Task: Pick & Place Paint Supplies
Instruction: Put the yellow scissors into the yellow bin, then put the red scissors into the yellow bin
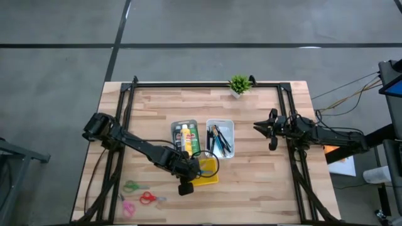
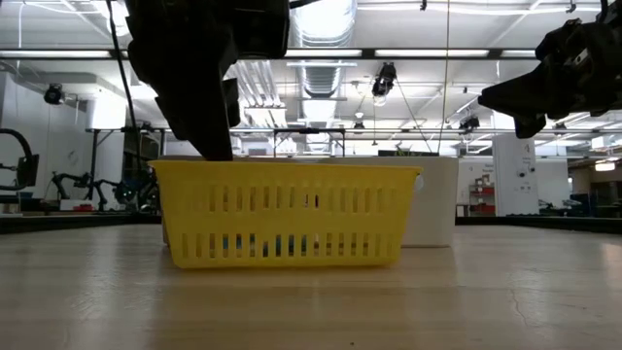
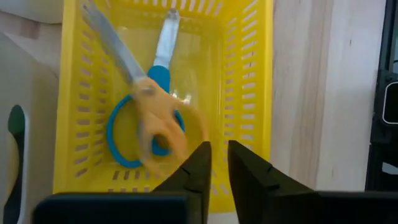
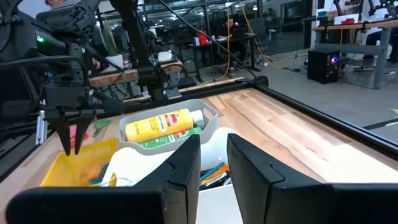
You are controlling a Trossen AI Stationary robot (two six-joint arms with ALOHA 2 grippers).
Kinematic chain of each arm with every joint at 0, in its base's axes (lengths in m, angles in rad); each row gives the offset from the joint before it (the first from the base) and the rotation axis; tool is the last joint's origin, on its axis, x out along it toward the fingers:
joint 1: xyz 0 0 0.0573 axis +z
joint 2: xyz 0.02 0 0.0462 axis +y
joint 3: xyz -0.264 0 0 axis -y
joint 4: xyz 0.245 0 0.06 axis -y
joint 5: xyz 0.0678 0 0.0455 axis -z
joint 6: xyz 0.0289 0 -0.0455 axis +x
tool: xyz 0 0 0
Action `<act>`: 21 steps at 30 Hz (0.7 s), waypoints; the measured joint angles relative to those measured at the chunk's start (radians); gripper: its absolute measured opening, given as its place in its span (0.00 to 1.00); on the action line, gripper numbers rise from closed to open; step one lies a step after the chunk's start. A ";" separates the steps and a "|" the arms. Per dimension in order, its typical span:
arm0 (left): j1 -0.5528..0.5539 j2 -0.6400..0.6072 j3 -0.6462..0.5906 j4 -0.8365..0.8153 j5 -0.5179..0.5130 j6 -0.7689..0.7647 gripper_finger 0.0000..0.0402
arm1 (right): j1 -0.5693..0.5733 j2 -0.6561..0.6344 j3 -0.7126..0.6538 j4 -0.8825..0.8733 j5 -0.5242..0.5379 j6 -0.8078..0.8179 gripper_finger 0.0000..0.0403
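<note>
yellow slotted basket [image 2: 288,212] fills the foreground of the low view, standing on the wooden bench [image 1: 264,182] nearest the camera, and it holds scissors with blue handles [image 3: 146,118] lying flat on its floor, with an orange-handled pair still dropping in over them. largest of all is the bench itself, framed by dark rails. the left arm reaches across it from the left edge, and the left gripper [image 1: 186,187] hangs directly over the basket, its jaws drawn nearly together with only a thin gap and nothing between them, which suggests it is poised above the basket rather than carrying anything. the right arm waits at the right side of the bench, well apart from the containers, and the right gripper [image 1: 271,130] points toward the middle with its jaws slightly parted and empty. just beyond the basket sit two trays side by side: a grey tray [image 1: 174,129] holding the paint bottles [image 1: 186,137] laid on their sides, and a white bin [image 1: 230,129] holding the brushes and pencils [image 1: 220,140] in a loose bundle. so the supplies appear already grouped in containers. a small potted plant [image 1: 239,85] stands at the far edge. green and red scissors [image 1: 139,193] lie loose on the bench near the left front corner.
</note>
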 joint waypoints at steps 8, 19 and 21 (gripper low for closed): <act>0.000 0.000 0.000 0.001 0.000 -0.005 0.22 | 0.000 0.000 0.000 0.000 0.000 0.000 0.19; 0.018 -0.023 0.003 -0.020 0.005 -0.125 0.22 | 0.000 0.000 0.000 0.000 0.000 0.000 0.19; 0.021 -0.044 0.003 -0.034 0.015 -0.159 0.22 | 0.000 0.000 0.000 0.000 0.001 0.000 0.19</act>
